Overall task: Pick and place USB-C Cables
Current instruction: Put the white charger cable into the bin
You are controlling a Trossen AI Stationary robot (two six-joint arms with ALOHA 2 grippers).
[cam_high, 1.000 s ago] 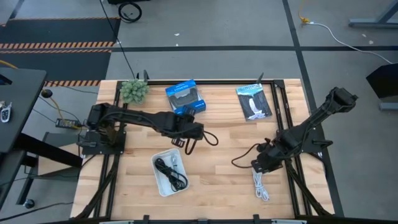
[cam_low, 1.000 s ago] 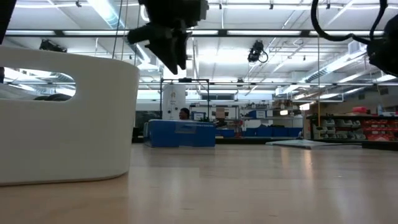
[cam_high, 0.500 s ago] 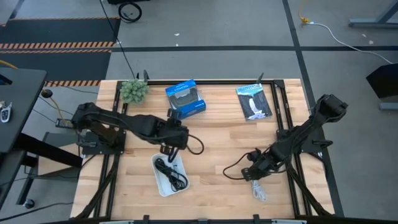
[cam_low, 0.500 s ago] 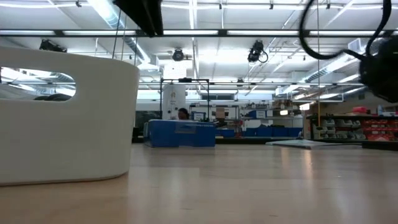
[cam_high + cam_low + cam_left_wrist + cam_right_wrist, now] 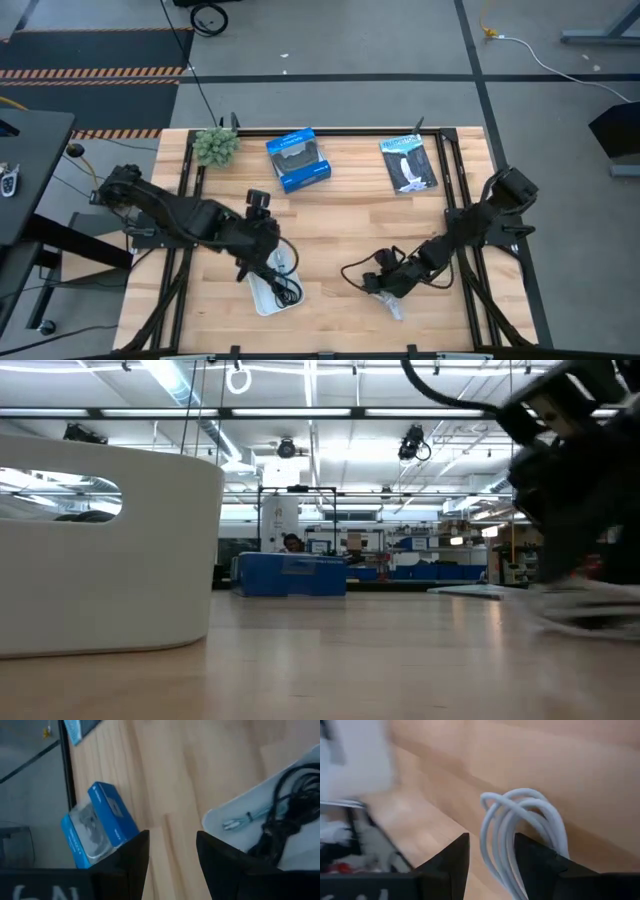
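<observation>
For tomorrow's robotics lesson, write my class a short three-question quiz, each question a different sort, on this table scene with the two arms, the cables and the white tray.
1. True or false: the white tray already holds a black cable.
2. Which gripper has the white cable between its fingers? A) left gripper B) right gripper
3. Fill in: the blue box sits at the table's ____ edge, far or near?

Key: 1 true; 2 B; 3 far.
</observation>
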